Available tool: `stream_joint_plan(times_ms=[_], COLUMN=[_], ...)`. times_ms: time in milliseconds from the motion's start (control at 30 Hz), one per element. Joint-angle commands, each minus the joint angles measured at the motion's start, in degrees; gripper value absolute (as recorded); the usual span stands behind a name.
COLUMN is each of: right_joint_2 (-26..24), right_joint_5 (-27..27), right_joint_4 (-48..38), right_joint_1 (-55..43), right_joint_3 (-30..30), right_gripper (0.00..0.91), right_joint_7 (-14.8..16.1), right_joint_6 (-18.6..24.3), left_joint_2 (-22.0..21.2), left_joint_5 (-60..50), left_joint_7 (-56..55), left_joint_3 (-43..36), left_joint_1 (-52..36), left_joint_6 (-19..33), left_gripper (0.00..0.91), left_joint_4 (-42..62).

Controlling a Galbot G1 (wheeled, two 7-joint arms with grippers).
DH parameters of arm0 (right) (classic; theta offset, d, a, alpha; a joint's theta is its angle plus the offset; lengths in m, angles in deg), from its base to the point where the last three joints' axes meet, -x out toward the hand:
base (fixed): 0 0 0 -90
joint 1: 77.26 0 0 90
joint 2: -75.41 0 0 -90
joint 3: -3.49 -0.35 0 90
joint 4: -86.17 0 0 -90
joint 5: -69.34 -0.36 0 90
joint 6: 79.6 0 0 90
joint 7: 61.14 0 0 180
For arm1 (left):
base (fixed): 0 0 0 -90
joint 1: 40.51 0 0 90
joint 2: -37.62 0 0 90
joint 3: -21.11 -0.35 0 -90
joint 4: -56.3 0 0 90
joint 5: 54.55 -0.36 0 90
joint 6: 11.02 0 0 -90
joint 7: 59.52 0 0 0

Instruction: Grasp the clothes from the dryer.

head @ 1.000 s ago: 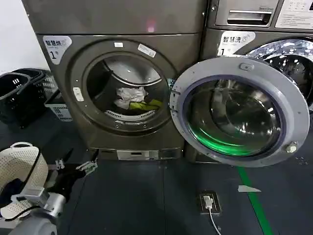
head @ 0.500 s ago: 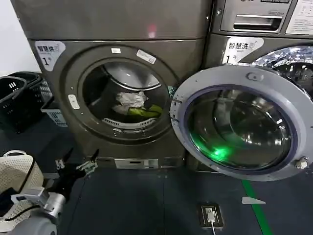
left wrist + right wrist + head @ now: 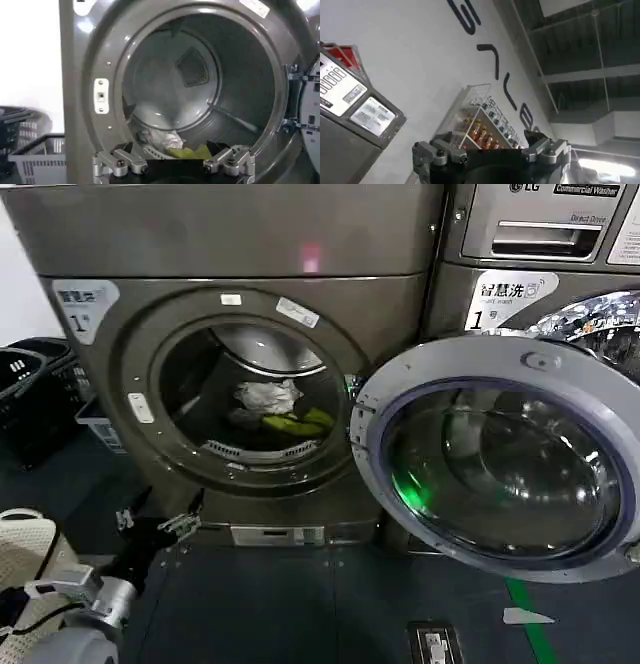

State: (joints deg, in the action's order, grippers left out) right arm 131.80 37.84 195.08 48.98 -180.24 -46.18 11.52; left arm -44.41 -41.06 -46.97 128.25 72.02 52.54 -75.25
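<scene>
Clothes, a crumpled white garment (image 3: 266,395) and a yellow-green one (image 3: 298,423) beside it, are lying at the bottom of the drum of the grey front-loading dryer (image 3: 240,244), and you are seeing them through its round opening. In your left wrist view the same white garment (image 3: 161,137) and yellow-green garment (image 3: 187,151) are sitting low in the drum, just past the rim of the opening, with the perforated back wall of the drum rising behind them.

Your left gripper (image 3: 158,522) is hanging in front of the dryer, below and to the left of the opening and well apart from the clothes. Its two fingers are spread wide and are holding nothing; in the left wrist view the left gripper (image 3: 173,162) is pointing straight at the drum, with the garments showing between its fingertips.

Your right gripper (image 3: 491,150) is pointing upward, away from the dryer, toward a white wall with dark lettering and a clear rack of small bottles (image 3: 481,120). Its fingers are also standing apart with nothing between them.

You are seeing the round glass dryer door (image 3: 495,456) swung fully open to the right, covering the lower front of the neighbouring silver machine (image 3: 545,244). A dark plastic laundry basket (image 3: 25,394) is standing on the floor to the left of the dryer, and a white woven basket (image 3: 22,544) is sitting at the lower left edge, near your left arm.
</scene>
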Motion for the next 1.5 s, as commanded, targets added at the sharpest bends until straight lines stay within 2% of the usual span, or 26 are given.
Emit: stream_joint_plan(times_ms=[33,333,467,533,700,1100,1500], right_joint_2=[0.2,0.1,-0.4,-0.8,-1.2,-1.4,-1.0], right_joint_5=[0.0,1.0,2.3,-0.1,0.4,0.2,0.1], right_joint_4=[0.1,0.7,1.0,2.2,3.9,4.0,4.1], right_joint_1=[0.1,-0.1,0.6,1.0,0.9,1.3,1.1], right_joint_3=[0.0,0.9,0.4,0.5,1.0,-0.1,-0.1], right_gripper=[0.907,0.907,0.907,0.907,0.907,0.907,0.907], right_joint_7=[-0.2,-1.7,-3.2,-4.6,-7.1,-6.1,-5.6], right_joint_6=[0.1,-0.2,-1.3,-2.7,-4.3,-3.2,-2.5], left_joint_2=[0.0,1.1,2.4,3.4,4.2,3.8,2.0], left_joint_5=[0.0,1.7,6.2,6.4,5.6,4.9,3.8], left_joint_7=[0.0,0.9,0.1,0.1,-1.5,-3.5,-5.6], left_joint_3=[-0.1,-1.7,-3.7,-5.2,-10.0,-17.2,-23.5], left_joint_1=[-0.1,-3.0,-10.2,-13.6,-23.2,-43.4,-57.6], left_joint_6=[0.0,2.2,2.7,3.2,4.9,7.1,14.6], left_gripper=[0.907,0.907,0.907,0.907,0.907,0.907,0.907], left_joint_4=[0.0,2.6,6.3,8.8,21.7,45.4,67.9])
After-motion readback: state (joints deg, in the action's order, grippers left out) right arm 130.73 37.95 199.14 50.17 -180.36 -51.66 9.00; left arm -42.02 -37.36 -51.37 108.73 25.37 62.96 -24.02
